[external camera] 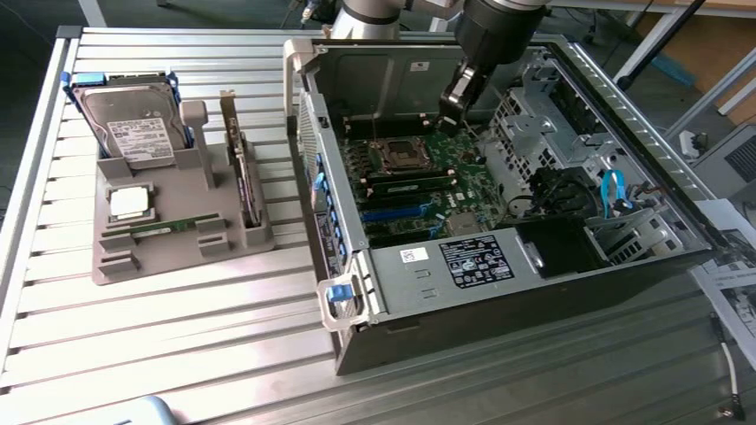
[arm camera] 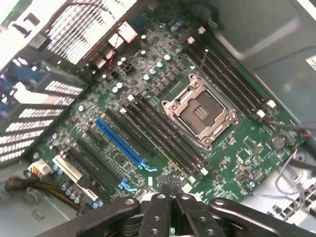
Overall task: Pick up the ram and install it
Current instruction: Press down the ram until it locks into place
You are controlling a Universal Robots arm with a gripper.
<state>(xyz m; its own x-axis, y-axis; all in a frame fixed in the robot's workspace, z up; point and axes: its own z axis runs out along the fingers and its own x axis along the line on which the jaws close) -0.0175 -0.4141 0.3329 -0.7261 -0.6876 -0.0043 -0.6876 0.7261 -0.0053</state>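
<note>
The computer case lies open on top, its walls hemming the motherboard. Beside it, the hard drive and expansion card stand upright on the grey holder.

The exterior view sits high up and off to the side, looking down at an angle over the slatted table, so the parts holder and the open computer case both fit in. The wrist view hangs close over the motherboard, looking straight into the case. Both of the 2 views share the CPU socket and the slots beside it.
</note>
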